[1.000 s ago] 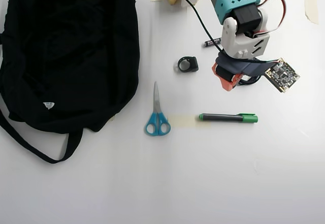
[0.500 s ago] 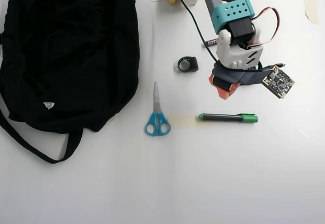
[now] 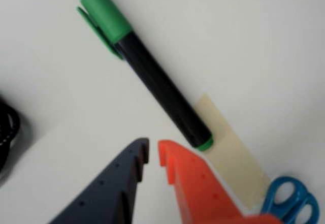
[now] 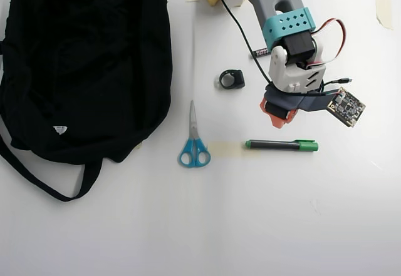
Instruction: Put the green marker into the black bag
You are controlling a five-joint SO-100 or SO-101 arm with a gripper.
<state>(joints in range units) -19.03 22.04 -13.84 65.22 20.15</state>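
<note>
The green marker (image 3: 152, 82) lies flat on the white table, green cap at the upper left, its green end on a strip of tape. In the overhead view the marker (image 4: 282, 144) lies level, cap to the right. My gripper (image 3: 153, 152), with a dark blue finger and an orange finger, hovers just short of the marker's green end. Its jaws stand a narrow gap apart and hold nothing. In the overhead view the gripper (image 4: 276, 118) is just above the marker's left half. The black bag (image 4: 88, 57) fills the upper left of the table, well apart from the gripper.
Blue-handled scissors (image 4: 193, 141) lie between bag and marker; their handles show in the wrist view (image 3: 292, 201). Beige tape (image 3: 233, 158) lies under the marker's end. A small black ring-shaped item (image 4: 231, 79) sits left of the arm. A black coiled object (image 3: 6, 127) is at the wrist view's left edge.
</note>
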